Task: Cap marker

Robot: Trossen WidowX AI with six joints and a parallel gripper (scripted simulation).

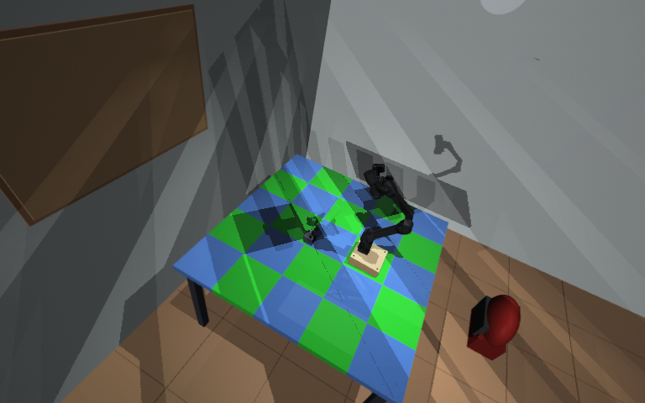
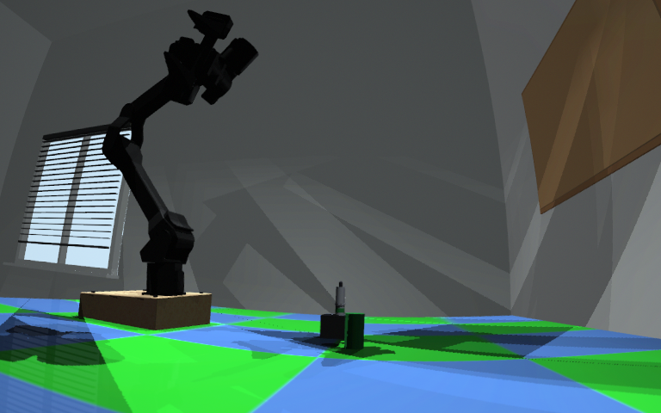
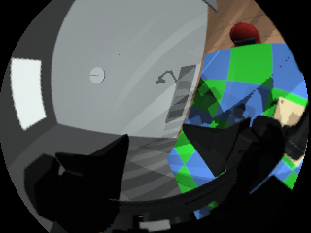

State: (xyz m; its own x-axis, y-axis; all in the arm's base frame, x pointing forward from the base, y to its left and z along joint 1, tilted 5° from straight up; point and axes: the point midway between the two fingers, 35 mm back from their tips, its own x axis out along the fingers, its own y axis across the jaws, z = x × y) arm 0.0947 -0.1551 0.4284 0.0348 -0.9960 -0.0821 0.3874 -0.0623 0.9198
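End effector (image 2: pixel 229 58): raised, fingers apart, empty. Marker (image 2: pixel 340 298) in holder block (image 2: pixel 332 326), uncapped, far below. Cap (image 2: pixel 355 330) loose on surface (image 2: pixel 204 370) beside block. Capping, pressing, retreat all pending.

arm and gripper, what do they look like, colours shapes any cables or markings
The arm is matte black all over, made of blocky, angular links with chunky joint housings, and bolted to a light wooden base block. The gripper is equally black and boxy, with a small black box-shaped module above it. No cables, labels or markings can be made out in these views.
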